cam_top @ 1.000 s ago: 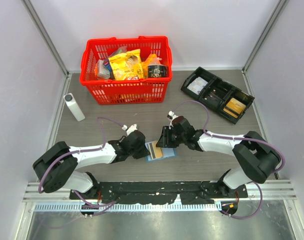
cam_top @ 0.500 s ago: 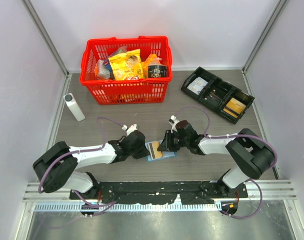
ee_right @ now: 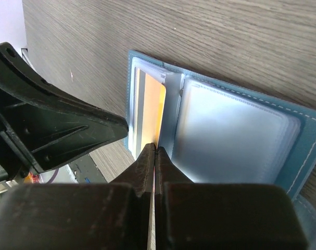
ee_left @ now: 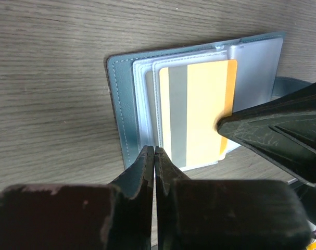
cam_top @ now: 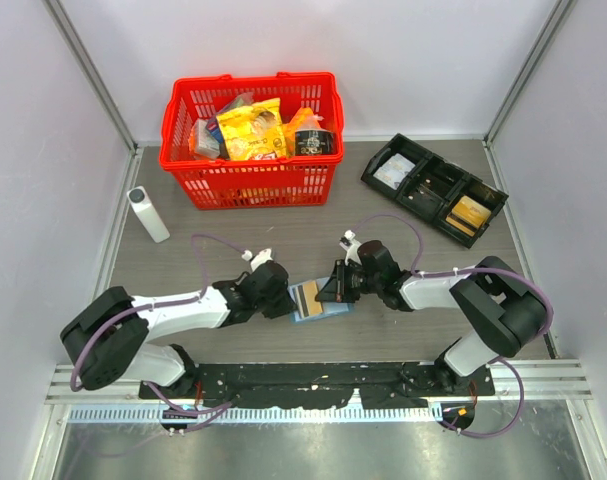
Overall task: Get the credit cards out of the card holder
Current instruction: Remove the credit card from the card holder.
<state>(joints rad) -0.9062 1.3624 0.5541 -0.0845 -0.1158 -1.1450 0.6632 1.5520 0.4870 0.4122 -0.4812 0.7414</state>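
The blue card holder [cam_top: 330, 310] [ee_left: 120, 104] [ee_right: 306, 136] lies open on the table between my two grippers. One tan-gold credit card [cam_top: 306, 298] [ee_left: 202, 109] [ee_right: 153, 107] with a grey stripe sticks partway out of its clear sleeves. My right gripper [cam_top: 326, 292] [ee_right: 155, 150] is shut on that card's edge, a thin orange line showing between its jaws. On the opposite side my left gripper [cam_top: 289, 300] [ee_left: 154, 151] is shut, its tips resting at the holder's edge by the sleeves. Whether it pinches the holder cannot be told.
A red basket [cam_top: 248, 80] full of snack packets stands at the back left. A black compartment tray [cam_top: 398, 152] sits at the back right, one tan card in it. A white bottle [cam_top: 148, 213] stands at the left. Metal rails edge the table.
My right gripper has closed on the card's edge. The left gripper has stayed shut in place.
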